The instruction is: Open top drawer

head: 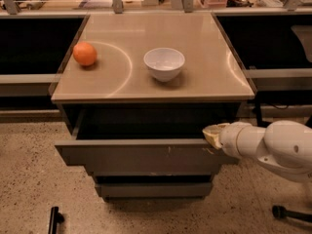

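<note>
Top drawer [141, 157] is sitting well out from under the bench [204, 77], with a dark cavity showing behind its grey front, so I'd call the job mostly done. Pincer [213, 134] is at the front's top right edge, probably because there's no handle to grab. Can't tell if it's clenched or released. Orange [85, 53] and white bowl [164, 63] sit on top, out of the way.

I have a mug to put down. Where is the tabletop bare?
The right part of the tabletop, from the bowl to the right edge, is bare. So is the back strip behind the orange and bowl. Between them it is tighter. The gripper is at the open top drawer front's right end.
</note>
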Motion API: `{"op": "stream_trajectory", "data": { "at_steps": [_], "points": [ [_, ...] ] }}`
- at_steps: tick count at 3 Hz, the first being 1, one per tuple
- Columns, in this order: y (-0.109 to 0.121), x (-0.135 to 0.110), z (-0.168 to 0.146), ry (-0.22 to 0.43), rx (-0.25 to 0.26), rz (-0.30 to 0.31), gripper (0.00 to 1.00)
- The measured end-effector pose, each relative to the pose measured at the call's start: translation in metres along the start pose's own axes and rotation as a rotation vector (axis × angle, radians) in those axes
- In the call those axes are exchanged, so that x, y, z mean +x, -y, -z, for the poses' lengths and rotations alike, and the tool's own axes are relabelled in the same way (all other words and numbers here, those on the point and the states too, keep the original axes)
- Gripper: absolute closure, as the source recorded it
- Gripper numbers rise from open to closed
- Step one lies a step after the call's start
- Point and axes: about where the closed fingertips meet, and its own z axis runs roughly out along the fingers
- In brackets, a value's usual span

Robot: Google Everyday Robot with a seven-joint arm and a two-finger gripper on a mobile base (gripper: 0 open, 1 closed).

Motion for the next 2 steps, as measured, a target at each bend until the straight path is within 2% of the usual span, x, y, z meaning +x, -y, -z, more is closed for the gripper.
{"op": "stream_trajectory", "data": {
  "at_steps": [1,2],
  "points": [
    [-0.023,0.01,0.018,-0.077,-0.064,0.006,1.0],
    [-0.036,0.025,0.036,-0.152,-0.128,-0.038,1.0]
  ]
}}
